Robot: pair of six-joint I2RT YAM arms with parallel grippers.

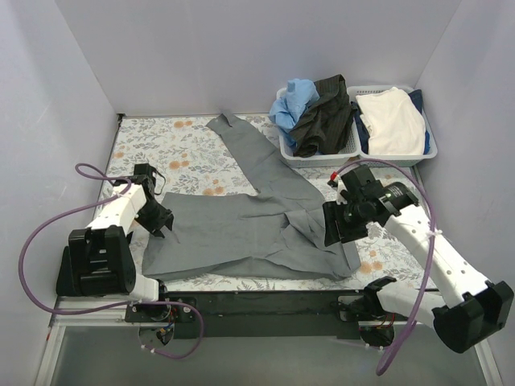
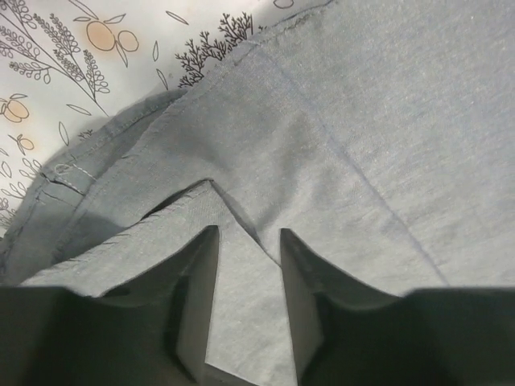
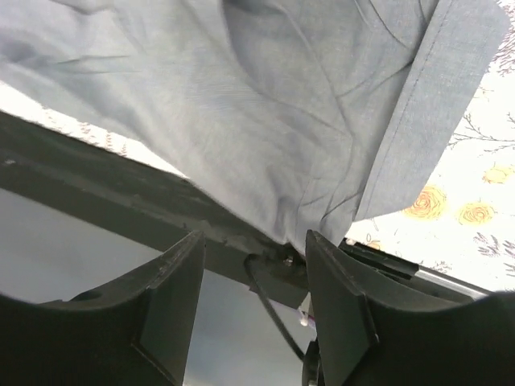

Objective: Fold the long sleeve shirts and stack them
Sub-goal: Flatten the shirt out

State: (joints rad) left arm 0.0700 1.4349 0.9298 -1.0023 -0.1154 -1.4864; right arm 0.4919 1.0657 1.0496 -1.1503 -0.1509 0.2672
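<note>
A mid-grey long sleeve shirt (image 1: 233, 233) lies spread flat on the flowered table cover, one sleeve running up to the back. My left gripper (image 1: 165, 221) is at its left edge. In the left wrist view the fingers (image 2: 197, 297) stand apart, low over a folded hem of the grey shirt (image 2: 362, 121), and do not pinch it. My right gripper (image 1: 334, 229) hovers over the shirt's right front corner. In the right wrist view it (image 3: 253, 235) is open and empty, with the grey shirt (image 3: 282, 104) beyond it. A black shirt (image 1: 326, 112) lies bunched in a basket.
Two white lattice baskets (image 1: 322, 158) stand at the back right, holding blue cloth (image 1: 294, 100), the black shirt and white cloth (image 1: 390, 121). A black bar (image 1: 257, 301) runs along the table's near edge just below the shirt's hem. White walls enclose three sides.
</note>
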